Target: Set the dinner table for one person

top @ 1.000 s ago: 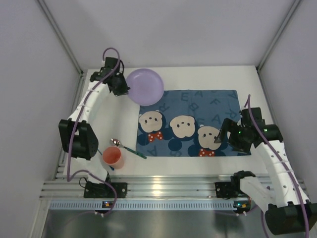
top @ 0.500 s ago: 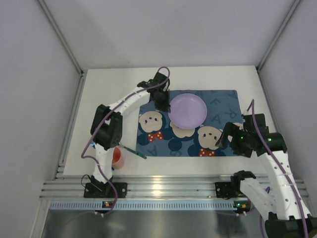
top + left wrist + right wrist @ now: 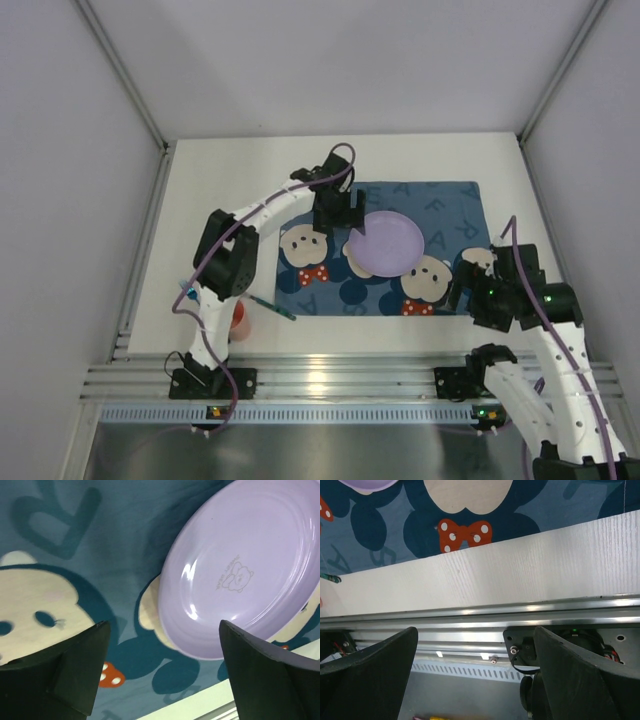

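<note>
Starting at the near edge, the metal rail (image 3: 320, 372) is running across the front with both arm bases bolted onto it. Just past that, the right gripper (image 3: 463, 290) is hanging over the near right part of the blue placemat (image 3: 450, 205). Its wrist view is showing the jaws spread wide with nothing between them, just the rail and a white strip of tabletop below.

That tabletop is the dinner table (image 3: 225, 185), and it's sitting under everything, a big plain white surface reaching from the rail to the back wall.

Over on the left, an orange cup (image 3: 238, 318) is peeking out from behind the left arm (image 3: 225, 265), standing on bare table just off the placemat. A green-handled utensil (image 3: 272, 306) is lying at a slant between the cup and the placemat's near left corner. Its business end is hiding under the arm, so I can't tell what kind it is.

Further in, the purple plate (image 3: 388, 243) is lying flat on the placemat among the cartoon mouse faces (image 3: 305, 245), covering most of the middle one. The left gripper (image 3: 340, 214) is hovering at the plate's far left rim, jaws wide apart and gripping nothing. In its wrist view the plate is lying partly behind the right-hand finger.
</note>
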`<action>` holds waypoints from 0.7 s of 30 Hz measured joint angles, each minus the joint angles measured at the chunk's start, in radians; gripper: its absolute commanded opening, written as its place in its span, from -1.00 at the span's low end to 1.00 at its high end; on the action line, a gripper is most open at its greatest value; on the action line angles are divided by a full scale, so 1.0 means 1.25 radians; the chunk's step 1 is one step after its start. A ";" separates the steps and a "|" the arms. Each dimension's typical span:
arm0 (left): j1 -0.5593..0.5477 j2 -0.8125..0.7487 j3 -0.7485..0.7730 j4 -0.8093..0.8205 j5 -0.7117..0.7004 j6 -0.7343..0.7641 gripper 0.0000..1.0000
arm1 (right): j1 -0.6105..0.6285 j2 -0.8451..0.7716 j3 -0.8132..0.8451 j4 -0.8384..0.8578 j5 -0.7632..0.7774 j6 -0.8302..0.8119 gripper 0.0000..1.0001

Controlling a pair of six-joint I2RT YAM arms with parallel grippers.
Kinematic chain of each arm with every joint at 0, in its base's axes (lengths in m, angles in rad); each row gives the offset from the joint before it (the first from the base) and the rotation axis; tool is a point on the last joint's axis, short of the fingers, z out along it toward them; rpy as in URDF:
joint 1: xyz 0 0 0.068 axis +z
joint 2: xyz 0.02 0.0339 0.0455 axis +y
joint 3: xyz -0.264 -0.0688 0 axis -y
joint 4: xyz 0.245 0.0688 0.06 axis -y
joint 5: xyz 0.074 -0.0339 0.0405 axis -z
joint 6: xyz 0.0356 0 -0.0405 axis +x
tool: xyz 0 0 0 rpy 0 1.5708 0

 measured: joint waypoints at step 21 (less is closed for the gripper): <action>0.220 -0.565 -0.239 -0.446 -0.407 -0.128 0.96 | 0.000 0.136 0.083 0.045 -0.049 -0.050 0.99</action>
